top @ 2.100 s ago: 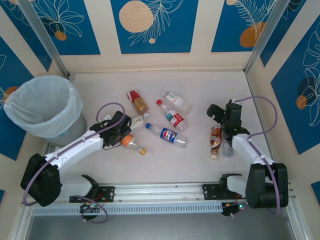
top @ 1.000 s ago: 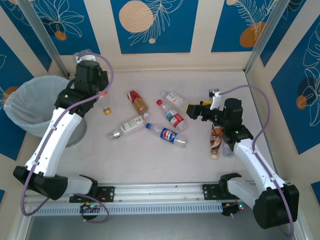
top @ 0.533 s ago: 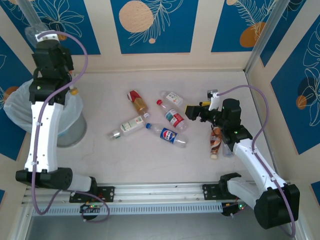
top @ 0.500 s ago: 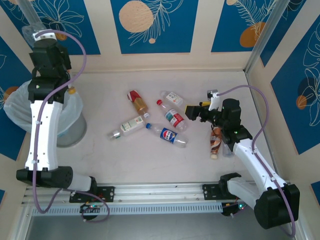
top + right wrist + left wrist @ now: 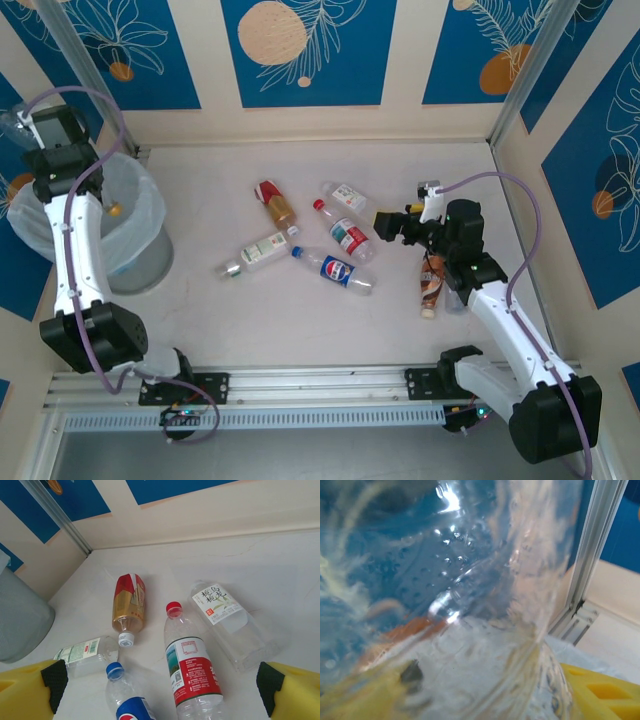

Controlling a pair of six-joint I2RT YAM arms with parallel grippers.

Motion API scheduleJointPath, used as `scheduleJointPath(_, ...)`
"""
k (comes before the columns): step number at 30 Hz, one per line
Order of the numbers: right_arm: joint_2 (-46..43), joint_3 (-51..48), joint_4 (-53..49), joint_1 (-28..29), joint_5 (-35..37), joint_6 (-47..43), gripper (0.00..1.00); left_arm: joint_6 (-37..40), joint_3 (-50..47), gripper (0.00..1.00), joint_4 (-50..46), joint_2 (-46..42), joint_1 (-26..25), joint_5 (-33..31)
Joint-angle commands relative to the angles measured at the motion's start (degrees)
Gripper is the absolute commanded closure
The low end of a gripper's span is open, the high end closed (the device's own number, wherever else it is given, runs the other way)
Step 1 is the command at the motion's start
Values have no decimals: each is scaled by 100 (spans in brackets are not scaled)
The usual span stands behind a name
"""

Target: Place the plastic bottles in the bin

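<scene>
Pale tabletop, blue patterned walls. Left gripper [image 5: 480, 695] clamps 1 clear orange-label bottle [image 5: 470, 580] above the bin [image 5: 140, 255] at left. Right gripper [image 5: 160, 692] hovers, jaws wide apart, holding nothing, over 5 lying mid-table: red-gold bottle [image 5: 129, 605], white-label bottle [image 5: 220, 612], red-white bottle [image 5: 190, 675], Pepsi bottle [image 5: 130, 702], green-white bottle [image 5: 87, 656]. Brown bottle [image 5: 432, 280] lies right, beside the right arm.

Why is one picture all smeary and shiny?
Left wrist view: the clear plastic bottle sits right against the lens, so it blurs, with a white glare spot near the top. Right wrist view: the red-capped clear bottle lies farther off and looks crisp. Top external view: even light, faint shadows.
</scene>
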Motion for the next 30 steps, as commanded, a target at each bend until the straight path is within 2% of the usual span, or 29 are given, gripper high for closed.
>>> scheduleJointPath(1,-76,4,-121,43,132,-140,1,-463,-128,56,41,-192,44,42)
scheduleJointPath(4,-63,-15,-75,48,131,-118,1,-850,-363,56,-119,-197,53,-275)
scheduleJointPath(14,56,69,-126,50,117,-159,1,-1759,-1421,56,-51,-207,59,-286)
scheduleJointPath(21,56,90,-242,56,163,-172,1,-2057,-2206,50,232,-261,61,-254)
scheduleJointPath(25,52,160,-347,69,141,-204,1,-2206,-2189,49,51,-60,58,-191)
scheduleJointPath(30,56,139,-338,69,180,-173,1,-2547,-2359,43,-45,8,52,-47)
